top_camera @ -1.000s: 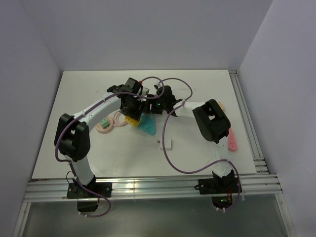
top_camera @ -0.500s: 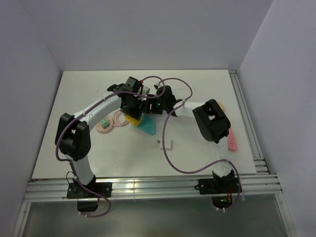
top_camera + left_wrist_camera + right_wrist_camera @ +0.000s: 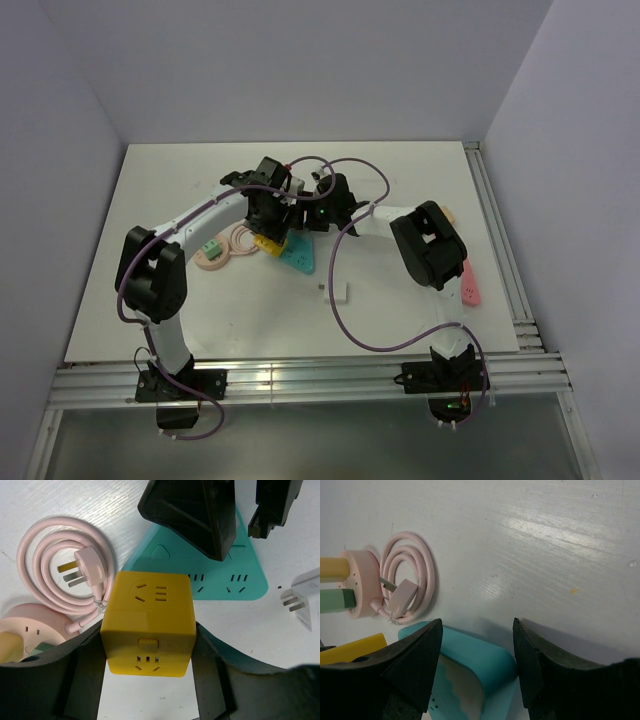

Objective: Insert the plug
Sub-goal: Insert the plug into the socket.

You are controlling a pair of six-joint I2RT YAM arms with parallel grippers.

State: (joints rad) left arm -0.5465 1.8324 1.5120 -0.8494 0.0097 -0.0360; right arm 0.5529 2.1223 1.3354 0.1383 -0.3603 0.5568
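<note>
**A:** Where's the plug?

**B:** The plug sits against the round pink base, beside the coiled cord and close to my left gripper. Its prongs aren't seated.

**A:** And the fingers?

**B:** My left gripper clamps the yellow cube. My right gripper straddles a corner of the teal strip, but I can't tell if it's pinching.

**A:** What's the risk?

**B:** Both are busy with the wrong things. If I lift now, the cube may snag the strip right beside it, and the crowded wrists could collide.
</note>
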